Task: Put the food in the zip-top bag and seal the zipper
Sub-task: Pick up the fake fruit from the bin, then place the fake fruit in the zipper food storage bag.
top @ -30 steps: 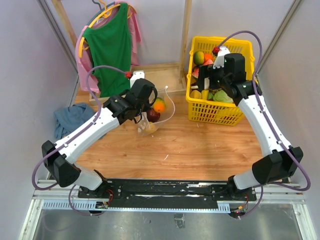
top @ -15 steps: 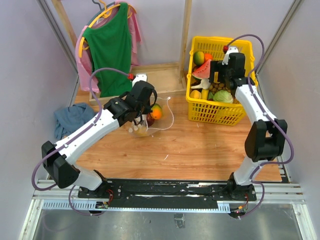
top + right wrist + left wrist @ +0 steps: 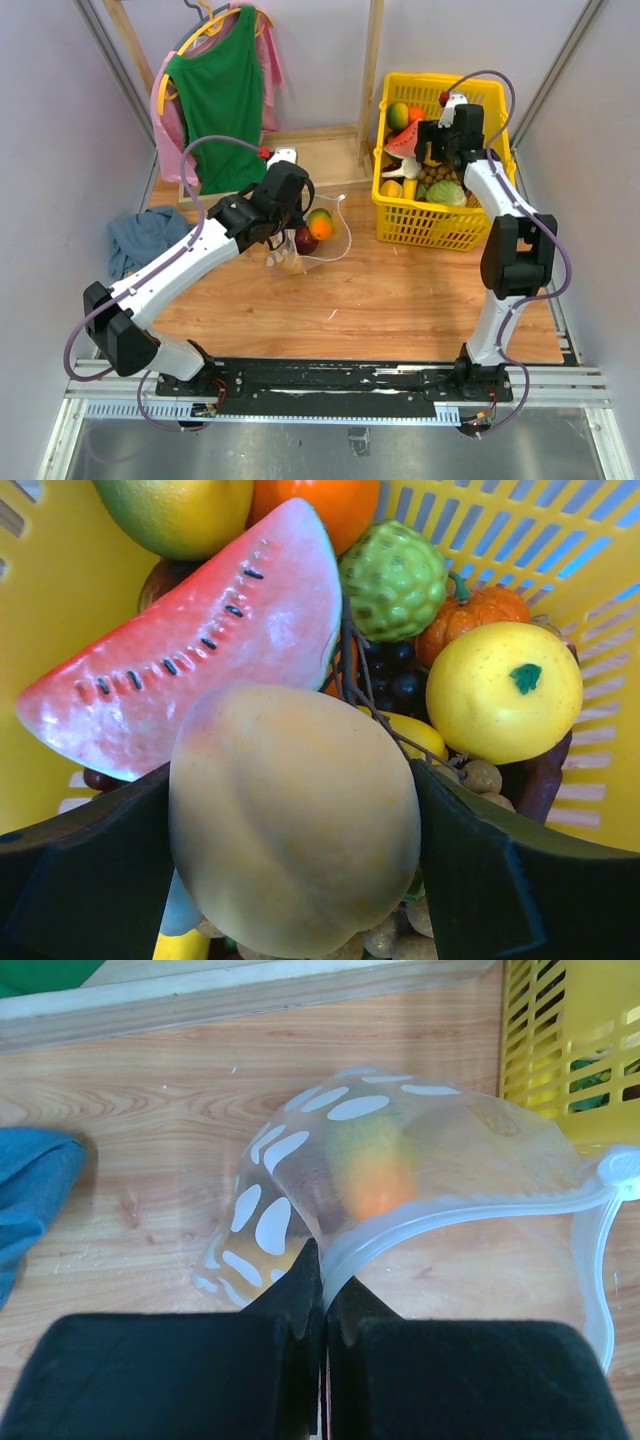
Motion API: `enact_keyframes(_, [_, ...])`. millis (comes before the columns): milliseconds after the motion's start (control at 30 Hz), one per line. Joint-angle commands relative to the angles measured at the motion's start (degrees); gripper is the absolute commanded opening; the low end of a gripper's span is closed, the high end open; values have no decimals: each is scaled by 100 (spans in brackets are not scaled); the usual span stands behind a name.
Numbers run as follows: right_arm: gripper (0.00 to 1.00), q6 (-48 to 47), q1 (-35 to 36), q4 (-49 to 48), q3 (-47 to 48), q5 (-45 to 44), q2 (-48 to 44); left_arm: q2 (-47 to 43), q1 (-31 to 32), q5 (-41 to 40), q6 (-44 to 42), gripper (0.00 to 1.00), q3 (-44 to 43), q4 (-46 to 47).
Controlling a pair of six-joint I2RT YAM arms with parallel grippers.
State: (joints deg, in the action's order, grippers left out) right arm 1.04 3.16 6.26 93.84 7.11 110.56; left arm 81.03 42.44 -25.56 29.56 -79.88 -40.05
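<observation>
Pinching floppy bag (image 3: 290, 1150) by firmer zipper (image 3: 450, 1216) with left pincer (image 3: 322, 1260); squeezing smooth, likely light fruit (image 3: 285, 780) midway in right pincer (image 3: 298, 880).

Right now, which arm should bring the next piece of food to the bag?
Right. The right gripper is shut on a pale orange round fruit at the yellow basket, ready to carry it. The left gripper is pinching the zip-top bag by its zipper, so it is occupied.
</observation>
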Motion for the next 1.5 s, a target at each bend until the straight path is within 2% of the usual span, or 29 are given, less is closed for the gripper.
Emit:
enact_keyframes(0, [72,-162,-74,-198,13,277,-387,30,-45,-13,-82,0,-75,189])
enact_keyframes(133, [55,-232,-68,-18,-97,414,-782,18,-48,-5,-74,0,-59,219])
enact_keyframes(200, [52,-229,-55,126,-141,462,-952,12,-47,17,-82,0,-63,234])
enact_keyframes(400, [52,-147,137,331,-509,544,-1573,-71,-44,44,-63,0,16,313])
enact_keyframes(567, [46,235,276,446,-811,584,-2099,-148,-50,177,3,0,138,437])
enact_keyframes(767, [45,503,872,283,-1427,704,-2955,-141,-50,238,112,0,147,483])
enact_keyframes(1067, [45,1346,1699,-741,-2372,1343,-4084,-132,-48,341,330,0,96,445])
enact_keyframes(1467, [47,1562,3349,-1974,-3484,1822,-4710,-208,-51,444,572,0,184,550])
